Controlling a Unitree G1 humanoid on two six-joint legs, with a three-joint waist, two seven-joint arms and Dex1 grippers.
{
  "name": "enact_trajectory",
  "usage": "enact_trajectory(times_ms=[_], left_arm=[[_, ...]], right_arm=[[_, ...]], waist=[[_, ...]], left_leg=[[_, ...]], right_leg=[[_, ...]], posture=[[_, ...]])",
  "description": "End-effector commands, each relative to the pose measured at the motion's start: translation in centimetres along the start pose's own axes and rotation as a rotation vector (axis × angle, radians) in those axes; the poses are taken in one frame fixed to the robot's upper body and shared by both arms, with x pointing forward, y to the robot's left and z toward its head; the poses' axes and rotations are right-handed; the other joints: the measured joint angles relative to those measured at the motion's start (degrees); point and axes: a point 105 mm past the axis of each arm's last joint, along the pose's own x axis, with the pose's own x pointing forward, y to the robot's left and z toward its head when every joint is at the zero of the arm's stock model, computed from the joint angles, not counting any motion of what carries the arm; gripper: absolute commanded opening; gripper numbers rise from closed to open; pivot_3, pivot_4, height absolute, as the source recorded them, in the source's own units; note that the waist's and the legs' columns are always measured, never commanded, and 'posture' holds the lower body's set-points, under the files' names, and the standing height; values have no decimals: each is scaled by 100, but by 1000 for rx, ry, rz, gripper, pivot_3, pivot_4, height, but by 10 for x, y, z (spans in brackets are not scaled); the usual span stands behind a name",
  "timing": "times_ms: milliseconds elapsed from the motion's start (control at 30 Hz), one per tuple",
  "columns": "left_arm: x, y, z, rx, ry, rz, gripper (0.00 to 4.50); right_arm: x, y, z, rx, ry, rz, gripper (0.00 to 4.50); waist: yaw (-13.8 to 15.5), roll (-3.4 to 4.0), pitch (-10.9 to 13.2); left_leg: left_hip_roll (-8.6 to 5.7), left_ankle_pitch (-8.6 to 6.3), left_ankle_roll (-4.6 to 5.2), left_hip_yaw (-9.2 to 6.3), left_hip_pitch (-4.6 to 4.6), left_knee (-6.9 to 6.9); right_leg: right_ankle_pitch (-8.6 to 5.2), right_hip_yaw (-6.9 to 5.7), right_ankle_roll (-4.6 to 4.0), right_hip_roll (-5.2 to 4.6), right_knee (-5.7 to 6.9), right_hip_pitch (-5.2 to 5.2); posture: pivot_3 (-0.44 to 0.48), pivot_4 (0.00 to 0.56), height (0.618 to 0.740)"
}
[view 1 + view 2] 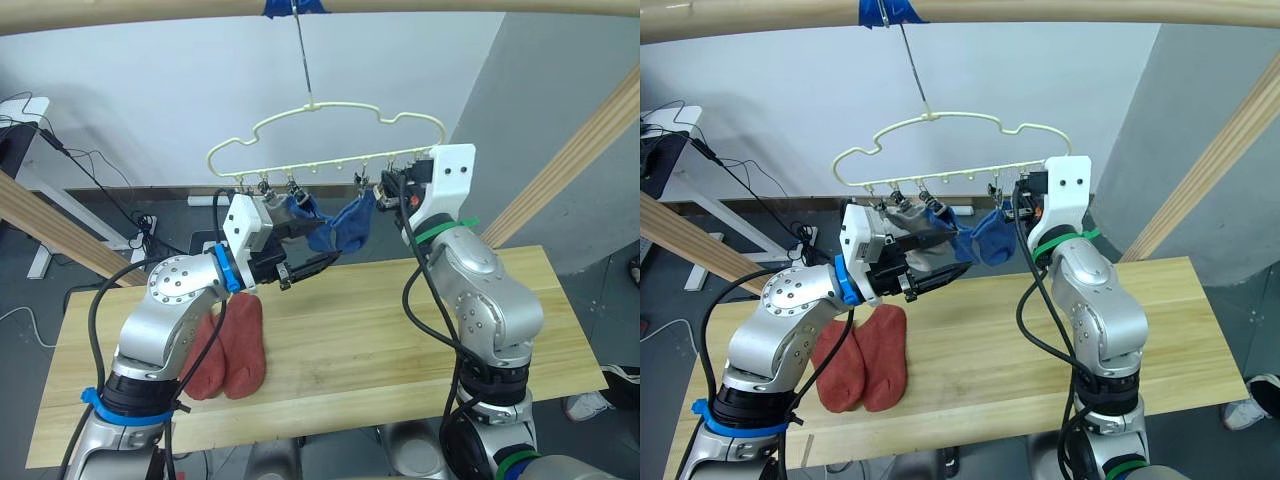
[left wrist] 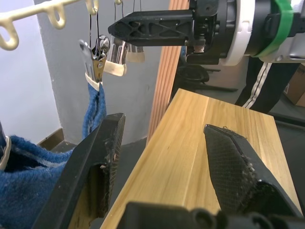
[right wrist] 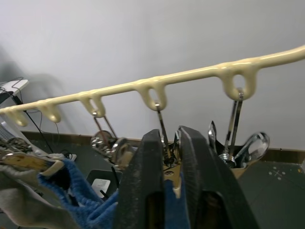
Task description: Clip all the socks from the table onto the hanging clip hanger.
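Under the pale cream wire clip hanger (image 1: 330, 135), a blue knit ankle sock (image 1: 345, 225) hangs from a small metal clip (image 3: 167, 160) near the hanger's right end. A second blue sock (image 1: 940, 215) and a light grey one (image 1: 908, 222) are bunched at the clips toward the left end. Two rust-red knit socks (image 1: 232, 345) lie side by side near the front left corner of the light wooden plank counter (image 1: 400, 330), not yet hung.

Right tool (image 3: 171, 157): black fingers nearly shut just beside that clip, holding neither it nor the sock's cuff. Left tool (image 2: 162, 162): released, fingers partly open, nothing between them, just beside the hanging blue fabric.

Risks, as judged:
- If the cuff is only shallowly seated in the clip, the sock could slip out and drop to the counter.
- The hanger dangles from a thin metal hook (image 1: 302, 60); a sideways pull by either tool could swing it and shake loose the socks already clipped.
- The left tool's open finger could snag the blue fabric.
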Motion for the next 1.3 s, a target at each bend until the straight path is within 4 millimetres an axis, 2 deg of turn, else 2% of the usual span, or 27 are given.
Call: enact_trajectory(times_ms=[33, 167, 233, 300, 400, 500, 600, 800, 967, 1200, 1300], left_arm=[[0, -2, 2, 23, -18, 19, 2926], [-3, -3, -16, -18, 38, 116, 2926], [-10, 0, -41, -86, 99, 273, 3094], [-25, 2, -70, -135, 184, 464, 3473], [-45, 2, -93, -179, 237, 642, 4355], [-76, -1, -125, -260, 334, 849, 4467], [-88, -13, -150, -396, 383, 938, 4467], [-102, -11, -175, -453, 463, 1088, 4467], [-111, -10, -184, -508, 481, 1183, 4467], [-105, -17, -193, -523, 541, 1111, 4467], [-110, -22, -202, -536, 616, 1106, 4467]], right_arm=[[-4, 6, 16, 0, -66, 23, 7], [-4, 6, 16, -3, -66, 26, 7], [-4, 6, 16, -7, -66, 30, 2], [-4, 7, 16, -11, -66, 34, 0], [-4, 6, 16, -16, -63, 38, 0], [-4, 6, 16, -24, -55, 48, 0], [-3, 7, 15, -27, -48, 59, 0], [-3, 10, 13, -34, -35, 76, 0], [-4, 9, 12, -38, -26, 76, 0], [-4, 9, 11, -37, -22, 76, 0], [-4, 10, 11, -35, -22, 77, 0]], waist=[[-6, -1, -8], [-51, 0, -23], [-87, 3, -34], [-120, 7, -69], [-119, 6, -72], [-111, 8, -88], [-104, 9, -92], [-100, 6, -93], [-104, 7, -95], [-106, 7, -95], [-109, 8, -97]], left_leg=[[0, 0, 0, 0, 0, 0], [1, 0, 0, 0, 0, 0], [1, 0, 0, -1, 0, 0], [1, -1, 1, 0, 1, -1], [2, -1, 1, -1, 1, -1], [3, 0, 3, -2, 4, 0], [1, 3, 8, -1, 6, 5], [-4, 8, 14, 0, 4, 17], [-5, 8, 15, 2, 4, 16], [-5, 8, 15, 2, 4, 14], [-5, 8, 15, 2, 4, 14]], right_leg=[[0, 0, 0, 0, 0, 0], [0, 2, 0, 0, 0, 0], [0, 1, 0, -1, 0, 0], [0, 6, 0, -3, -3, 0], [0, 3, 0, -2, 0, -1], [3, 3, -4, -2, 9, 0], [11, 5, 0, -1, 10, 3], [22, 3, 1, 1, 8, 8], [25, 4, 1, 2, 4, 8], [25, 3, 1, 2, 2, 8], [25, 3, 2, 2, 2, 8]], posture=[[-271, 234, 740], [-271, 234, 740], [-270, 234, 740], [-270, 234, 740], [-267, 236, 740], [-263, 241, 740], [-261, 244, 740], [-266, 247, 740], [-279, 246, 740], [-279, 246, 740], [-284, 247, 740]])
